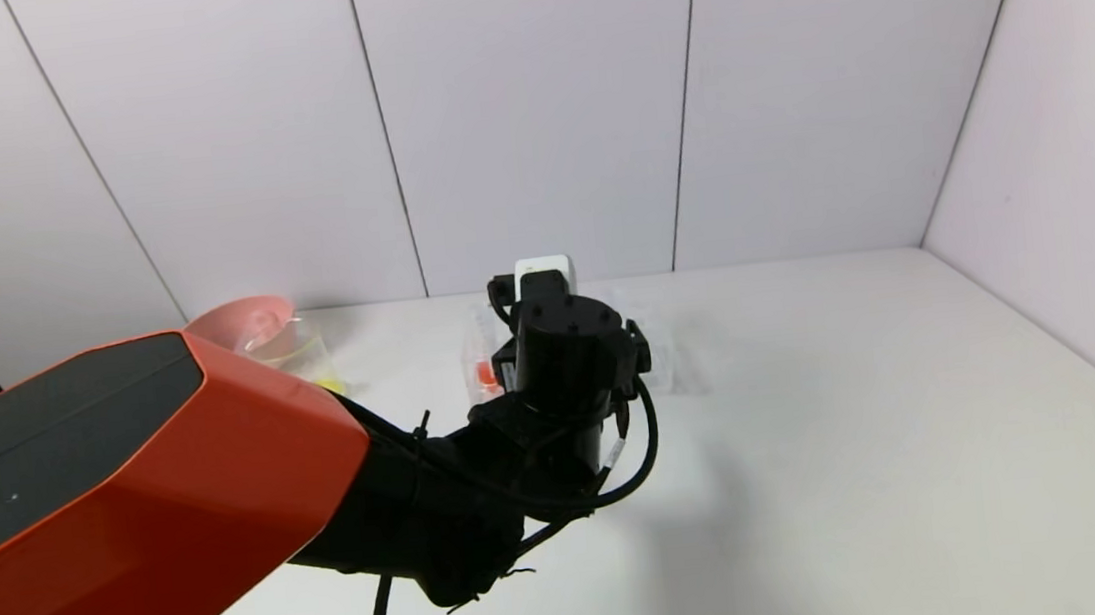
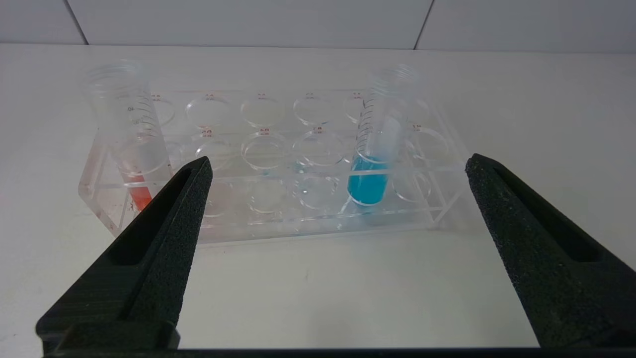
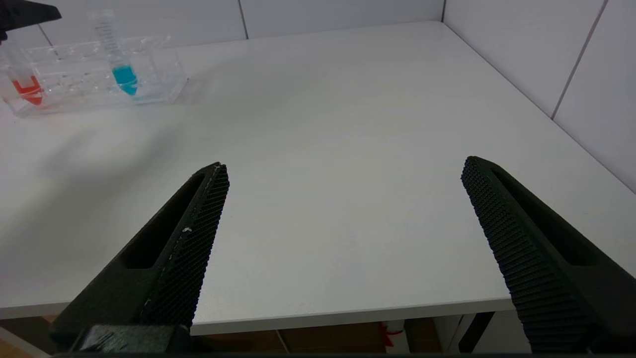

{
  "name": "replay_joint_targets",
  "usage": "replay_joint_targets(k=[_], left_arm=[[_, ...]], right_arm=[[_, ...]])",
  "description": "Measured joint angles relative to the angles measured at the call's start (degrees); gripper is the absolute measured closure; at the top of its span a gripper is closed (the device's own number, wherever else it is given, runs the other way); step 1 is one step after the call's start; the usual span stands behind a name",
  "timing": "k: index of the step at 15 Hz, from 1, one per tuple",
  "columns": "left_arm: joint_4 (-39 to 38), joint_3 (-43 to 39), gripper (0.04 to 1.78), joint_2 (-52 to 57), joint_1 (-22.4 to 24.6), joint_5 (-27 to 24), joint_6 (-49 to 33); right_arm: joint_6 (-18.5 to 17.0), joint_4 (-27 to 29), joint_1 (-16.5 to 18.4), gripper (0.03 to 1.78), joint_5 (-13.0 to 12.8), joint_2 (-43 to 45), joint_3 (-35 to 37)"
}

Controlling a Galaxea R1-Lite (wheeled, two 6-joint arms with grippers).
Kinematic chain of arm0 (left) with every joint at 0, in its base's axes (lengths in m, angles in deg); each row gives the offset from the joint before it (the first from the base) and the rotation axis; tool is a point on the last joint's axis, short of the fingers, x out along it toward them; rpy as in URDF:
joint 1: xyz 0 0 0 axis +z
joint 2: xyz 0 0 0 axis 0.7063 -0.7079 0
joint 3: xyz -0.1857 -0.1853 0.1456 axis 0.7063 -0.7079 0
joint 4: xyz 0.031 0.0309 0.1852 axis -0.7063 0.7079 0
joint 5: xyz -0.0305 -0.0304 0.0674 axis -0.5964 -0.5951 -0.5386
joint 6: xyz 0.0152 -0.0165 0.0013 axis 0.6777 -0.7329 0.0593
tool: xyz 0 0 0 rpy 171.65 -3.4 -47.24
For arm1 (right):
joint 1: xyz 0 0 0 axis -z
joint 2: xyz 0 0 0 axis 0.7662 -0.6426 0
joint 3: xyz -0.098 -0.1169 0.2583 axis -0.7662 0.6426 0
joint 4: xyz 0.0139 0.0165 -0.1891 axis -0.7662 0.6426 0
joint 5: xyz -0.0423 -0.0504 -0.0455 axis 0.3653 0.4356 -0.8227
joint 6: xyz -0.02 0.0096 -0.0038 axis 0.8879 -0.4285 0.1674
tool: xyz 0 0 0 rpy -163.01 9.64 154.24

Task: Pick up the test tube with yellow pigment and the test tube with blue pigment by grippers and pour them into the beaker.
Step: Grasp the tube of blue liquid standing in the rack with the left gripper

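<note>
Jaws gaping wide, left gripper (image 2: 338, 166) is hovering before the rack (image 2: 278, 219) facing the test tube with blue pigment (image 2: 373, 164), right gripper (image 3: 343, 171) idling agape, empty.

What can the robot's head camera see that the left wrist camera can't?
Only the head view shows the pink bowl, the beaker with yellow at its bottom beside it, and the left arm's orange casing.

Only the left wrist view shows the test tube with blue pigment standing in the clear tube rack, and the left gripper open before the rack, holding nothing.

Both show the red-tipped tube, the rack, the white table and the wall panels.
</note>
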Motion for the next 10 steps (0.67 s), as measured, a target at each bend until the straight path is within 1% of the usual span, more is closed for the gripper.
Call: replay_joint_targets(k=[10], left_arm=[[0.2,1.4,0.04,-2.3,-0.1,0.0,0.3]], right_arm=[[0.0,0.0,0.0,0.10,0.0,0.0,0.0]])
